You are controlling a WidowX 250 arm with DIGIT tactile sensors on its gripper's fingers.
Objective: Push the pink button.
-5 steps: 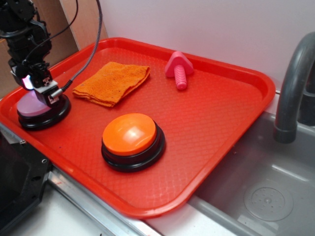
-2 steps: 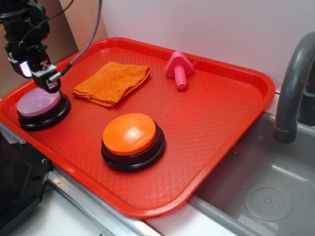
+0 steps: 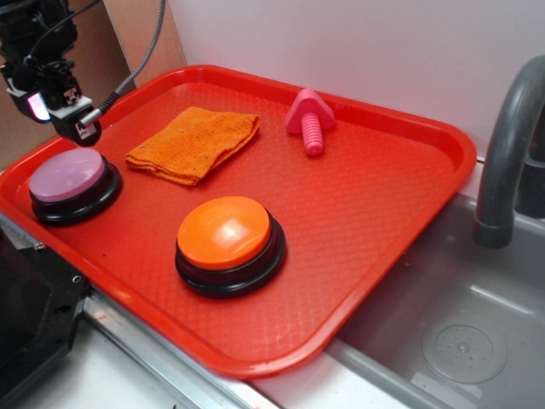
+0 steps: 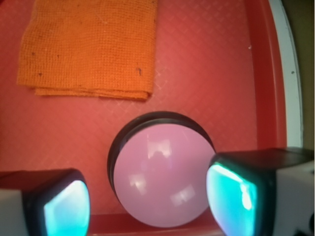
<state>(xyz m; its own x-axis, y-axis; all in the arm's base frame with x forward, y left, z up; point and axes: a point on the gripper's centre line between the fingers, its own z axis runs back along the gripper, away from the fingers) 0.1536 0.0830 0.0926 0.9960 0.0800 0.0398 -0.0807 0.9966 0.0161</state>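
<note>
The pink button [image 3: 66,176], a pale lilac dome on a black base, sits at the near-left corner of the red tray [image 3: 383,213]. My gripper [image 3: 78,126] hangs in the air just above its far side and does not touch it. From the wrist, the pink button [image 4: 162,177] lies below and between the two fingers. The gripper [image 4: 147,204] is open and holds nothing; its pads [image 4: 230,196] glow cyan.
An orange button [image 3: 226,232] stands at the tray's front middle. A folded orange cloth [image 3: 194,142] [image 4: 88,46] lies behind the pink button. A bright pink toy screw [image 3: 308,119] lies at the back. A grey faucet [image 3: 507,153] and sink [image 3: 460,341] are on the right.
My gripper has lifted off the pink button, moving up and slightly back-left. The button's dome now shows fully. Nothing else has moved.
</note>
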